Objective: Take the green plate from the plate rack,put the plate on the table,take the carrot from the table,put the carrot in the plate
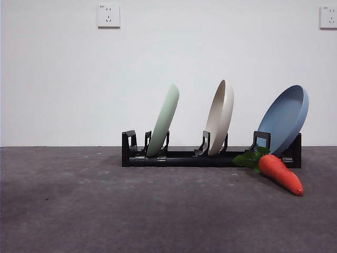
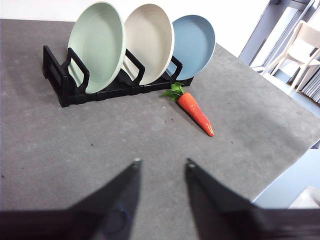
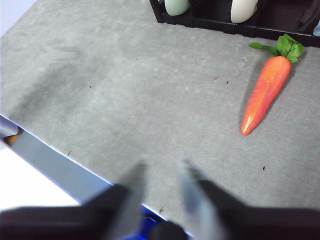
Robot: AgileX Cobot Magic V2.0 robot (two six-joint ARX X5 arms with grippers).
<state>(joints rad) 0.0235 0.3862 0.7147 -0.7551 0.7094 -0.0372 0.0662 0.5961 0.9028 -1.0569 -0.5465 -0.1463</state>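
Both jaws pairs apart, empty; green plate (image 1: 162, 122) racked beside cream plate (image 1: 220, 118), carrot (image 1: 280, 173) below blue plate (image 1: 284, 118)

- Your front view sits low, near table height, looking level across the table (image 1: 105, 211) at the plate rack (image 1: 179, 158) side-on, wall behind.
- Your left wrist view looks down obliquely from well back; rack (image 2: 100, 92) in the upper left of the frame, carrot (image 2: 196, 112) near centre.
- Your right wrist view looks steeply down over the table edge; carrot (image 3: 265, 95) at right, rack (image 3: 220, 22) cropped at top.
- All three share rack and carrot.
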